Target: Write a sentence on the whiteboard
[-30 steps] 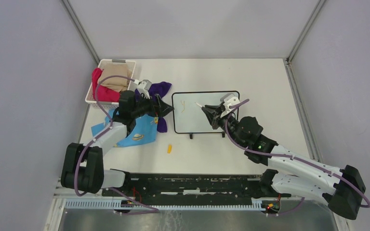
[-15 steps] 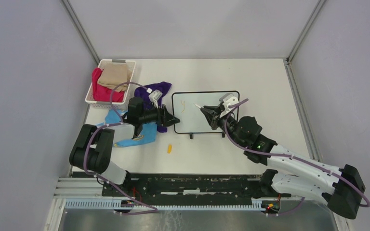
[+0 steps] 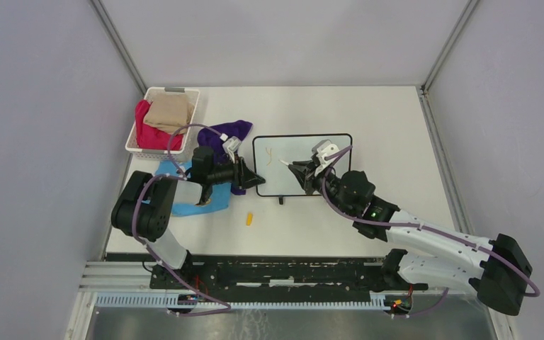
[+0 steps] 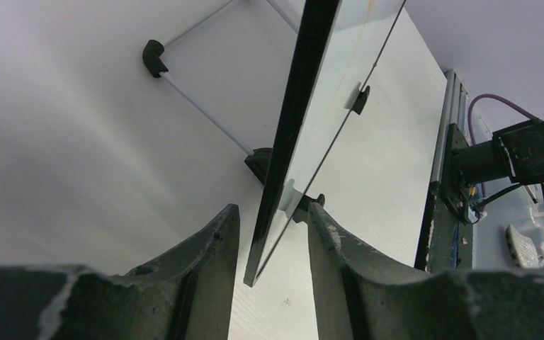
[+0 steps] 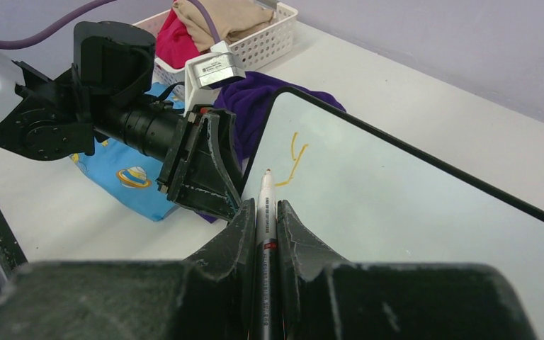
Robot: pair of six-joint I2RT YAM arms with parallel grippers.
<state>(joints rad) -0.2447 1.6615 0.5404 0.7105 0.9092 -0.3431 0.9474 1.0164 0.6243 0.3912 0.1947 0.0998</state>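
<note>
The whiteboard [image 3: 319, 152] stands propped up at the table's middle, black-framed, with two small feet at its near edge. Of the sentence, only one yellow "y" [image 3: 270, 153] shows near its top left corner; the "y" [image 5: 295, 159] is also in the right wrist view. My left gripper [image 3: 253, 177] straddles the whiteboard's [image 4: 326, 85] lower left corner. That left gripper [image 4: 273, 207] is open, with a gap on each side of the frame. My right gripper [image 5: 265, 212] is shut on a white marker [image 5: 266, 205], whose tip sits just to the right of the "y".
A white basket [image 3: 188, 95] with red and tan cloths stands at the back left. A purple cloth [image 3: 230, 131] and a blue cloth [image 3: 205, 202] lie under the left arm. A small yellow cap [image 3: 249, 219] lies in front of the board.
The left gripper has swung right to the board's lower left corner and its jaws have narrowed around the frame. The right gripper with the marker has shifted slightly left and nearer.
</note>
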